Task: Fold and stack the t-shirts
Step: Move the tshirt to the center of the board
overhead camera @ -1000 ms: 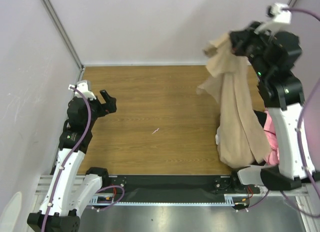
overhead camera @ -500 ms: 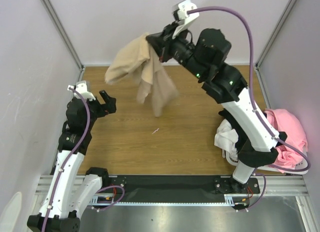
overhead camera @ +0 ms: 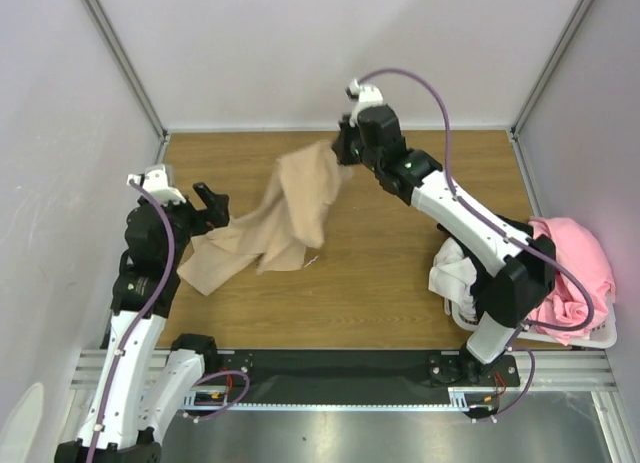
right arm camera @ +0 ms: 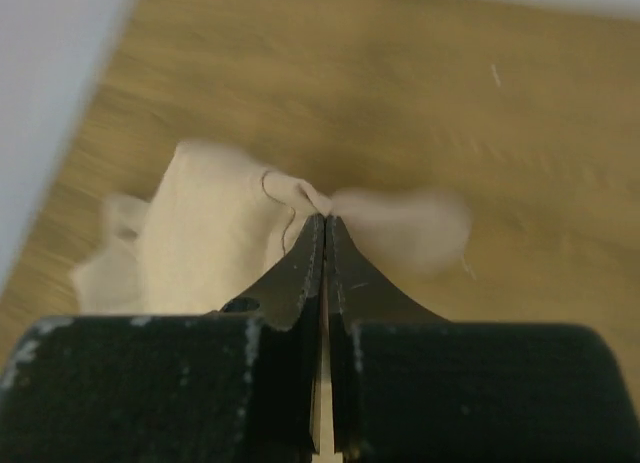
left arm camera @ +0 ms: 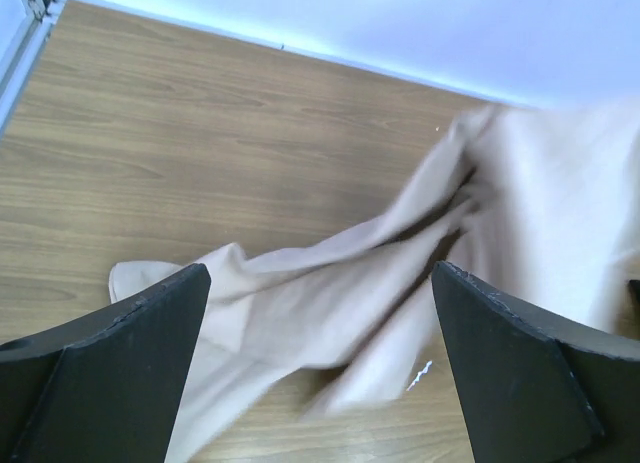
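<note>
The tan t-shirt [overhead camera: 275,223] hangs from my right gripper [overhead camera: 340,153] near the far middle of the table and trails down-left onto the wood. My right gripper [right arm camera: 325,218] is shut on a pinch of its cloth [right arm camera: 215,233]. My left gripper [overhead camera: 212,205] is open and empty, just left of the shirt's low end. In the left wrist view the shirt [left arm camera: 420,273] lies between and beyond my open fingers [left arm camera: 110,353]. A pink t-shirt [overhead camera: 570,273] and a white one [overhead camera: 455,273] lie bunched at the right. A black cloth shows between them.
The wooden table [overhead camera: 380,293] is walled by pale panels at the back and sides. A white laundry basket's rim [overhead camera: 600,333] shows under the pink cloth at the right edge. A small white scrap [overhead camera: 312,260] lies on the wood mid-table.
My right arm has swung the tan shirt from the right side across to the far middle and lowered it, so its low end now lies on the table by my left gripper. The left arm has barely moved.
</note>
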`<state>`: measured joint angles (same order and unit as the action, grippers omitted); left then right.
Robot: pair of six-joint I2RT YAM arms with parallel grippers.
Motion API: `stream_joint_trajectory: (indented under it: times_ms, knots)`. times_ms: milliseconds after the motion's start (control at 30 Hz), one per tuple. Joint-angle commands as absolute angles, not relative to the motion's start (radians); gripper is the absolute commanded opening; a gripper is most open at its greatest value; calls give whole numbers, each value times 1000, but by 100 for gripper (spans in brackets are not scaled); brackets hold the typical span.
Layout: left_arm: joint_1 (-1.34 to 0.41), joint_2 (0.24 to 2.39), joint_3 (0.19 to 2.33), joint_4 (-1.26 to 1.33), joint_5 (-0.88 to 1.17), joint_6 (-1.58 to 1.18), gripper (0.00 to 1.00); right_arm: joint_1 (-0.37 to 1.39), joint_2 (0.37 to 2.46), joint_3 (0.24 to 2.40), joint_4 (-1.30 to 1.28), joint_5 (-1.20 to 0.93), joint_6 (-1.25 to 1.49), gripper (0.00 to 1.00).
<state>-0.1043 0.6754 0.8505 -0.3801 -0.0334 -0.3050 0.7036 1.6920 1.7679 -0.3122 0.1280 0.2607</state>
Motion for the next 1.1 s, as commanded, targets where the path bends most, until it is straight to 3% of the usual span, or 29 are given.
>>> stream_joint_trajectory:
  times_ms: [0,267,733,767,800,833,900,933,1033,1067]
  knots:
    - [-100,709,856,-367,-23,-305,100,680,1624,1607,-184,167,373,0]
    - [-159,847,835,-420,-75,-505,100,505,1700,1166,-11,54,534,0]
    - [-449,1023,631,-106,-127,-600,100,345,1778,1218,-81,51,402,0]
    - [-465,1040,612,-86,-129,-595,100,327,1778,1239,-101,35,396,3]
    - [-491,1049,606,-63,-135,-591,100,322,1770,1262,-130,9,387,12]
    - [-500,1058,597,-51,-140,-589,100,322,1760,1311,-188,9,356,37]
    - [-514,1089,574,-17,-129,-584,99,344,1724,1350,-234,24,324,58]
    - [-517,1097,569,-8,-126,-583,99,356,1677,1364,-268,40,315,76]
    - [-532,1137,546,44,-136,-580,94,400,1562,1371,-278,57,298,98]
    - [-535,1150,537,51,-141,-581,93,408,1536,1356,-275,58,304,98]
